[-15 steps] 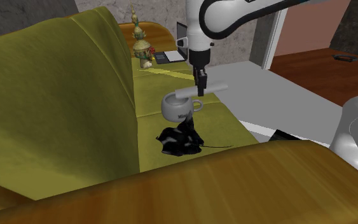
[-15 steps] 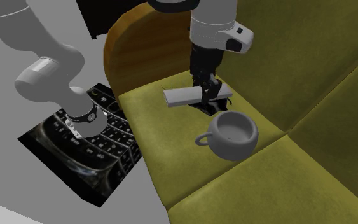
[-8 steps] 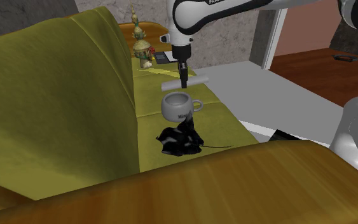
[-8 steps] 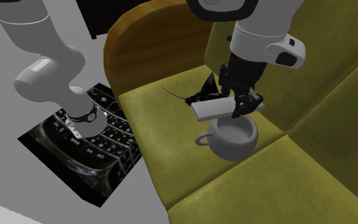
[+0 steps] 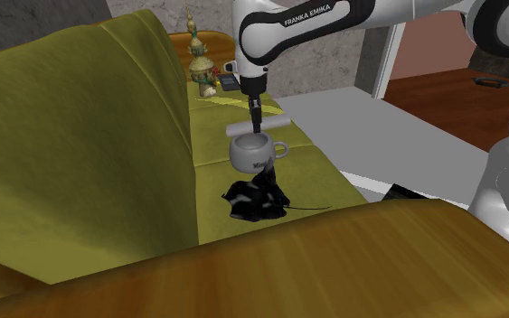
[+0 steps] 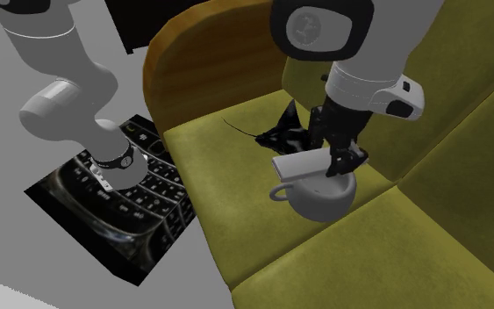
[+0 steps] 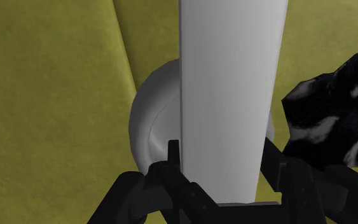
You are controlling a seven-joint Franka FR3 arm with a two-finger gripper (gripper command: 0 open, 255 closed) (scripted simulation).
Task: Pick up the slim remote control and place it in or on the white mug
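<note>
- My gripper (image 7: 225,167) is clamped on the slim remote (image 7: 231,89), fingers pressing its long edges, a little off its middle
- The remote lies level across the white mug (image 5: 252,154) on the sofa cushion (image 5: 311,172); whether it touches the rim I cannot tell
- It looks light, stiff and smooth, so I expect it may slide off the rim
</note>
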